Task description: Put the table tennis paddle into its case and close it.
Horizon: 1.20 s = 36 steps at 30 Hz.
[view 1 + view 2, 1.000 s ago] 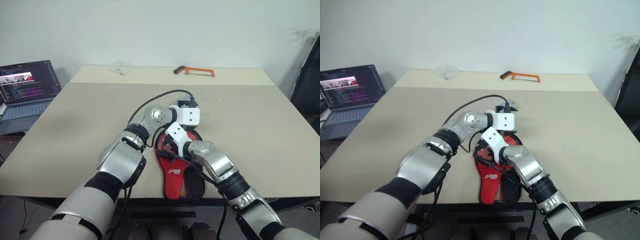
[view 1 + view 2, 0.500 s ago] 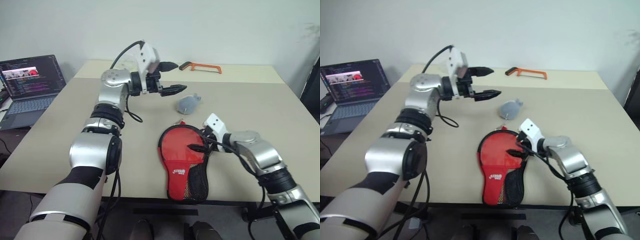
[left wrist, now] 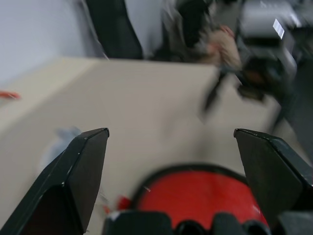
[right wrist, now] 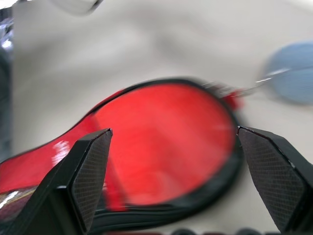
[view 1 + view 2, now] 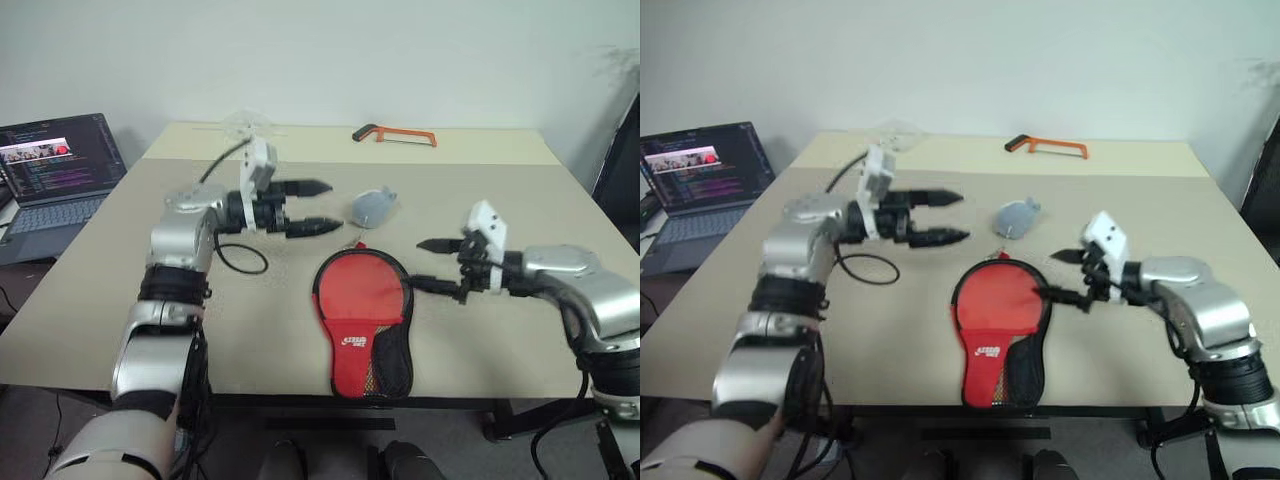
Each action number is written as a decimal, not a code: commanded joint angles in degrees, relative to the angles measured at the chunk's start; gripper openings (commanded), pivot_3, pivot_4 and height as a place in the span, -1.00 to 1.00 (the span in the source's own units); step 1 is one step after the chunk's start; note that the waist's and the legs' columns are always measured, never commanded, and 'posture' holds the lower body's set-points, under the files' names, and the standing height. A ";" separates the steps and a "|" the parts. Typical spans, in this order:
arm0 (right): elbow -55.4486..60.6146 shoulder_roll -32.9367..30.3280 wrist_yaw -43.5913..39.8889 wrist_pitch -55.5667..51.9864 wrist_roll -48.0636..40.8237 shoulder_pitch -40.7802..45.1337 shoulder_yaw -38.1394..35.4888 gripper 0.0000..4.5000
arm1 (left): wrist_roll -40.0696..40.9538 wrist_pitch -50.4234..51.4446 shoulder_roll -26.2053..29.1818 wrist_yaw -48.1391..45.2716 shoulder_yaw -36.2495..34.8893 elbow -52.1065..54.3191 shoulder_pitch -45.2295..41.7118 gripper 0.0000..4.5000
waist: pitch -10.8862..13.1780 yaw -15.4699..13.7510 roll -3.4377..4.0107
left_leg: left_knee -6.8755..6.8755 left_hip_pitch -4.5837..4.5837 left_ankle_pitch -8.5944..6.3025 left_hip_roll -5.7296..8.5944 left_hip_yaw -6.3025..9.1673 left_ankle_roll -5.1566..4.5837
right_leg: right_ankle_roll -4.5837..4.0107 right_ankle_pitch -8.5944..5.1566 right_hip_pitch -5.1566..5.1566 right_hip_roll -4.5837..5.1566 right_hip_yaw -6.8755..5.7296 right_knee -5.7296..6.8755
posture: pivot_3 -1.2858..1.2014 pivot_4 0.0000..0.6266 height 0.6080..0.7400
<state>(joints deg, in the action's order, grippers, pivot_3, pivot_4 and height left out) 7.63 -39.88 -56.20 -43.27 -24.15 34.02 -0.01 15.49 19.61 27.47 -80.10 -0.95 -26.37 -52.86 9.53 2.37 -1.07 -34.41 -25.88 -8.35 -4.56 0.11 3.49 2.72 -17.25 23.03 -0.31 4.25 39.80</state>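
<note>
**Paddle cased, both tools clear**

The case (image 5: 362, 318) lies flat near the table's (image 5: 520, 200) front edge, the red paddle (image 5: 360, 295) showing through its clear window. Its zip appears closed, though that is hard to confirm. The left tool (image 5: 308, 207) and right tool (image 5: 433, 264) hang either side, released and empty. Judged finished or nearly so; next calls for checking the zip pull beside the grey pouch (image 5: 372, 207).
</note>
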 commanded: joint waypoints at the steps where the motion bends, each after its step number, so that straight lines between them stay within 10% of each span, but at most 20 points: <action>1: -8.27 0.71 2.53 4.51 0.85 6.87 -3.67 1.00 | -2.42 1.25 -0.62 5.71 4.09 9.39 4.80 0.98 | 0.02 0.04 0.01 | -0.08 0.01 0.00 -0.01 0.00 -0.01 | -0.01 -0.01 0.00 0.00 0.01 0.08 | 0.03 -0.52 1.00; 17: -72.60 25.11 32.01 31.49 15.56 42.43 -4.04 1.00 | -9.12 7.32 -14.43 37.76 10.24 21.85 24.79 0.98 | 0.16 0.87 -0.04 | -0.26 0.06 0.14 -0.01 -0.43 -0.25 | -0.10 0.33 0.14 -0.11 0.70 0.16 | 0.03 -0.52 1.00; 36: -84.71 42.26 52.37 35.84 25.23 41.05 -2.13 1.00 | -9.14 15.52 -13.62 46.62 11.33 32.77 30.95 0.98 | 0.16 0.93 -0.03 | -0.25 0.09 0.14 -0.01 -0.44 -0.24 | -0.07 0.35 0.15 -0.11 0.74 0.18 | 0.03 -0.52 1.00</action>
<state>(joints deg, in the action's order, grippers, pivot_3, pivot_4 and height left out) -77.84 2.17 -5.09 -7.51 -0.14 74.72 -2.63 6.30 34.73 13.55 -34.19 9.85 4.10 -22.35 9.69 3.30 -1.10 -34.66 -25.80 -8.21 -4.57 -0.33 3.25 2.65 -16.90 23.18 -0.42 4.99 39.99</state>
